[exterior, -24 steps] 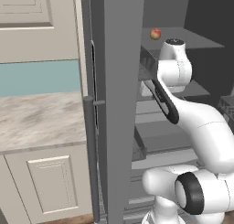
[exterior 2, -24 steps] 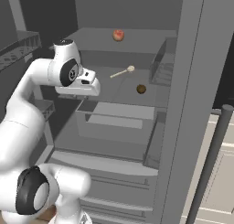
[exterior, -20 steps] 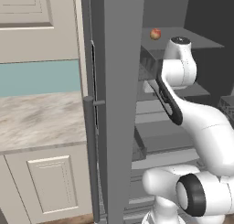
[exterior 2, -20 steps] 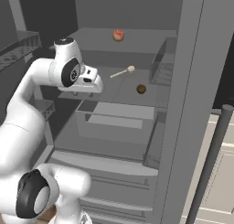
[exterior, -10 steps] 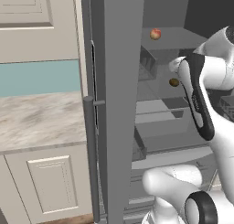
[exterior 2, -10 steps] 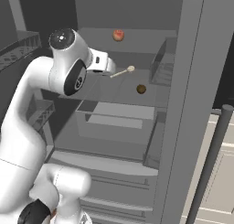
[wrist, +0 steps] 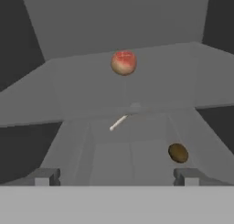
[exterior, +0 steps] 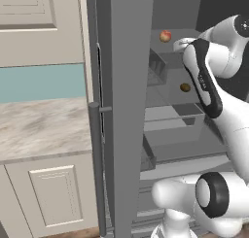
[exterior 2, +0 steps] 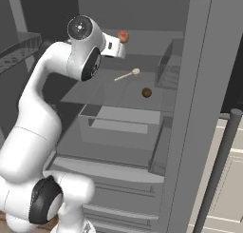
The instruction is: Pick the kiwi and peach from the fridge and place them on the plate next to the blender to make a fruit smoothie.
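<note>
Left base view: We see the fridge (exterior: 124,110) standing open, its door edge and bar handle (exterior: 96,169) running down the middle. The peach (exterior: 165,36) sits on the upper shelf at about 1 o'clock, the kiwi (exterior: 185,87) on the shelf below at 3 o'clock. Since a second ago the arm has swung up and right, and its forearm now crosses the frame's right side, just beside the kiwi.

Right base view: Here the peach (exterior 2: 123,36) is at 12 o'clock, and the gripper (exterior 2: 118,47) has risen from the middle shelf to sit close under it. The kiwi (exterior 2: 146,92) lies near centre, at 5 o'clock from a pale spoon (exterior 2: 126,75). Neither fruit has moved.

Hand view: We're looking straight into the fridge. The peach (wrist: 124,62) is at 12 o'clock, the spoon (wrist: 121,120) at centre, the kiwi (wrist: 178,152) at 4 o'clock.

Gripper: The fingertips (wrist: 45,177) stand spread wide at the bottom corners, nothing between them, where a second ago they were much closer together.

Both fruits: apart from the gripper, on their shelves.
</note>
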Tool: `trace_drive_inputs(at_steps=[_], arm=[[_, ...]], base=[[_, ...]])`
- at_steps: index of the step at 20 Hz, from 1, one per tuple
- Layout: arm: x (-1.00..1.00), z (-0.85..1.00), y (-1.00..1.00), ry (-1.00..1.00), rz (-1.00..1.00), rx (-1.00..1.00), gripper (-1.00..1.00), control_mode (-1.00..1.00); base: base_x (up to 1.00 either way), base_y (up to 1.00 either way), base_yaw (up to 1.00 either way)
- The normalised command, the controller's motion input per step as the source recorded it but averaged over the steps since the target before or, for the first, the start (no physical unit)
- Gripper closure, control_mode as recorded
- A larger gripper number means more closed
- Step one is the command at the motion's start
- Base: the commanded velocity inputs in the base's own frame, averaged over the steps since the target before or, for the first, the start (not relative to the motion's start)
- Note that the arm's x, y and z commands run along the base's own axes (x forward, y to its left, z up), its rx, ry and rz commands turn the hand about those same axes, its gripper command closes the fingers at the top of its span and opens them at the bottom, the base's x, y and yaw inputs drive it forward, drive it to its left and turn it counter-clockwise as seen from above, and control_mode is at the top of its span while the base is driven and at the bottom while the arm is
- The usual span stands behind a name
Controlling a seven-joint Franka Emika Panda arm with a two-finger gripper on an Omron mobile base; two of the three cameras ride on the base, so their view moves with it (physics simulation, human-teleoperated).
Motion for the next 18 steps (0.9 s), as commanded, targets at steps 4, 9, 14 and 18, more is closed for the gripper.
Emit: trace_drive_inputs(at_steps=[4,9,14,18], arm=[[0.9,0.31,0.0,0.11,0.0,0.01,-1.0,-1.0],[0.78,0.04,0.0,0.04,0.0,-0.01,-1.0,-1.0],[0.7,-0.02,0.0,0.02,0.0,0.0,-1.0,-1.0],[0.6,-0.09,0.0,0.0,0.0,0.0,-1.0,-1.0]], base=[[0.0,0.0,0.0],[0.0,0.0,0.0],[0.0,0.0,0.0],[0.0,0.0,0.0]])
